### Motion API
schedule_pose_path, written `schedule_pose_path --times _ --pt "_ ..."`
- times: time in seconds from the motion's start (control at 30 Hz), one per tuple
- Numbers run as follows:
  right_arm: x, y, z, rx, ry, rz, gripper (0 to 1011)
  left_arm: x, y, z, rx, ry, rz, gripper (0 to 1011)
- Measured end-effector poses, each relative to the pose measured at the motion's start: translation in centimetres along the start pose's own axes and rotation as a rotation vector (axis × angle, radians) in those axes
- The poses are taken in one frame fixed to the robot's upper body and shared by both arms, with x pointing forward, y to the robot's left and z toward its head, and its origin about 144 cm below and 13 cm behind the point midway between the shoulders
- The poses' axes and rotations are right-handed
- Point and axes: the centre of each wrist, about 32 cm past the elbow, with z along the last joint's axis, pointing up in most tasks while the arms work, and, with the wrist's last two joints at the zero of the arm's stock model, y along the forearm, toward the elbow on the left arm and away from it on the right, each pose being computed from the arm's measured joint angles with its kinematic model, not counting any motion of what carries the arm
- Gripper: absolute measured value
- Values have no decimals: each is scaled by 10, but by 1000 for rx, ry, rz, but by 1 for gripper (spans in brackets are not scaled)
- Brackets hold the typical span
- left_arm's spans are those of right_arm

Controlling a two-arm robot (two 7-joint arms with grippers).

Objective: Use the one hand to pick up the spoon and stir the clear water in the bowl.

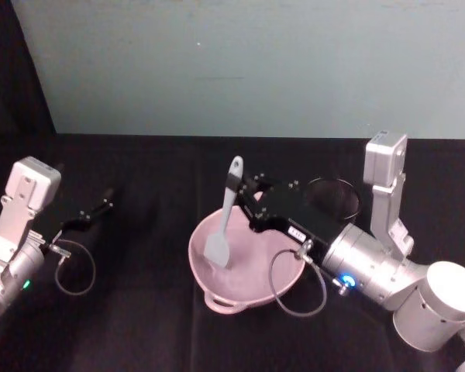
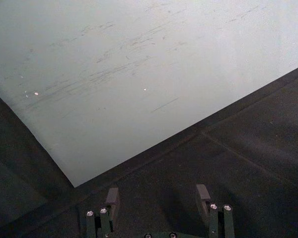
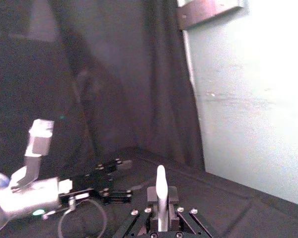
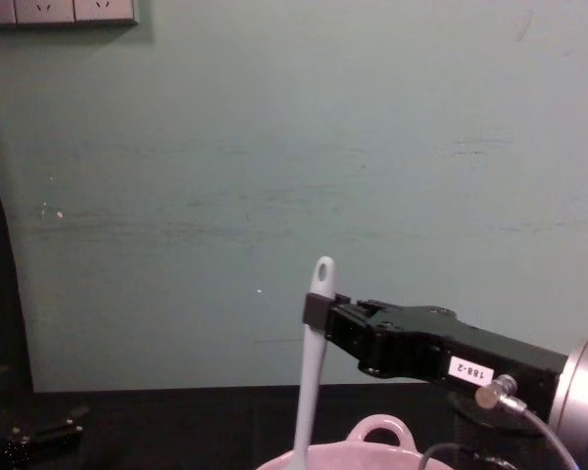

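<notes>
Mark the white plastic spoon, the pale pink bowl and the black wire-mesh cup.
white plastic spoon (image 1: 218, 252), head view, flat blade.
pale pink round bowl (image 1: 248, 293), head view, near wall.
black wire-mesh cup (image 1: 343, 200), head view, side wall.

Mesh cup (image 1: 344, 198) on black table (image 1: 139, 310), pale wall (image 1: 256, 62)
</notes>
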Motion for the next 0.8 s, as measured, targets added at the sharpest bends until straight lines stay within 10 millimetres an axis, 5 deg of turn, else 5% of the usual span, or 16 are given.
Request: schedule_pose_path --times 0.43,0.8 --pt "31 -17 0 4 32 -154 122 0 0 0 0 0 0 1005" --pt "30 -35 14 -20 -74 -163 122 0 0 0 0 0 0 1005"
